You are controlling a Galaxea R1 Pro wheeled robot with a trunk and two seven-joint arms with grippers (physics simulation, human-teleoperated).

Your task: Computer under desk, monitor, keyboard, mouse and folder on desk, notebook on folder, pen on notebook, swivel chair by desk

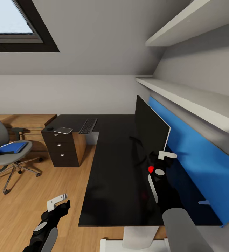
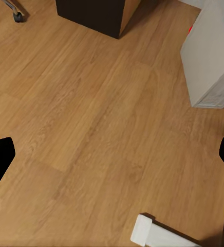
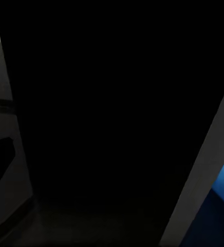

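Thin black flat-screen monitor (image 1: 150, 130) upright on the black L-shaped table (image 1: 112, 175), near the blue back panel (image 1: 195, 164); that part judged done. Right claw (image 1: 162, 161) raised just beside the monitor's near edge, possibly touching it; open or closed cannot be told, since the right wrist view gives mostly the dark screen at close range. Black keyboard (image 1: 88, 126) lying on the table's far wing, well apart from the monitor, so still to be brought alongside. Grey flat notebook-like item (image 1: 63, 130) and a small dark object, perhaps the mouse (image 1: 50, 128), resting on the dark drawer cabinet (image 1: 62, 147). Blue folder (image 1: 10, 147) still on the grey swivel chair (image 1: 7, 154), standing off on the wooden floor (image 1: 41, 196). Left claw (image 1: 58, 203) hanging low over the floor, fingers spread, holding nothing. White computer tower (image 2: 212, 56) on the floor in the left wrist view. Pen not made out. Most of the arranging judged still ahead.
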